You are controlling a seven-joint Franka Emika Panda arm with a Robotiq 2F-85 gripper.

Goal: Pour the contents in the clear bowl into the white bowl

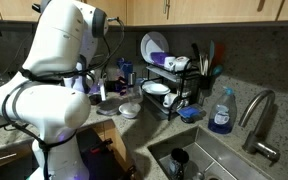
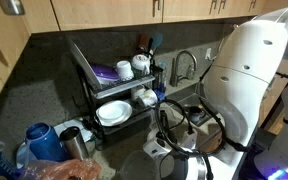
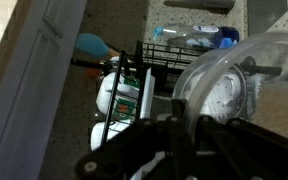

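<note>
In the wrist view my gripper (image 3: 191, 114) is shut on the rim of the clear bowl (image 3: 234, 80). The bowl is glassy and tilted on its side, so its inside faces the camera. A small white bowl (image 1: 130, 110) sits on the counter in front of the dish rack, just right of my arm. In an exterior view my big white arm shows with the gripper and the clear bowl. I cannot make out any contents in the clear bowl.
A black dish rack (image 1: 174, 85) with plates and cups stands at the back; it also shows in an exterior view (image 2: 114, 95) and the wrist view (image 3: 144, 75). The sink (image 1: 199, 155), faucet (image 1: 259, 110) and a blue soap bottle (image 1: 221, 112) lie to the right. Bottles and clutter (image 2: 44, 145) crowd the counter's other end.
</note>
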